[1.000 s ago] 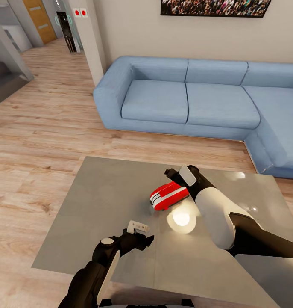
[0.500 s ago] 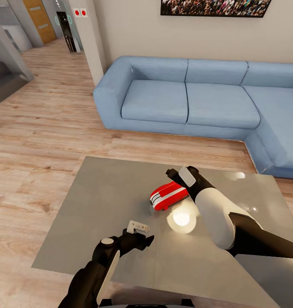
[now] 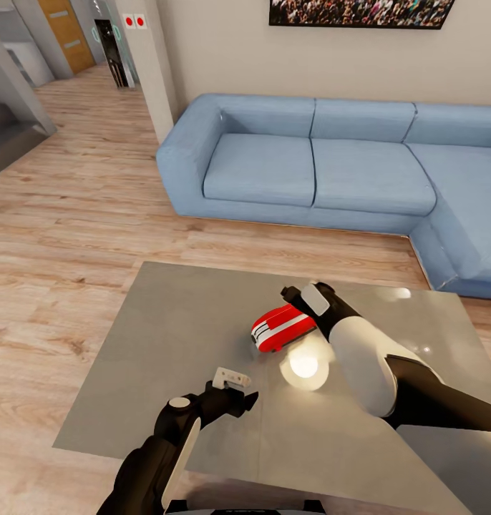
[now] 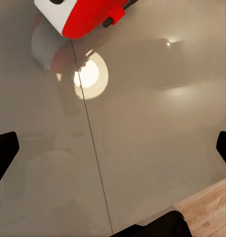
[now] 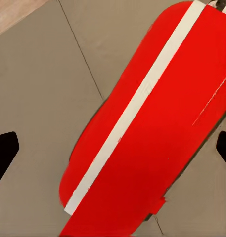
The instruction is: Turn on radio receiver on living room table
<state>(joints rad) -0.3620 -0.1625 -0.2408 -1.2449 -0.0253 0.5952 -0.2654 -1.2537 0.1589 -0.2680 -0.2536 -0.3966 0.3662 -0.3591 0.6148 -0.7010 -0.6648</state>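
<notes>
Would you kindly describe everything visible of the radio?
The radio is a small glossy red case with rounded ends and white stripes, plastic by the look, lying on its side on the grey table, its reflection beneath. The right gripper hovers close above its far end; whether they touch cannot be told. The left gripper stands apart.
</notes>
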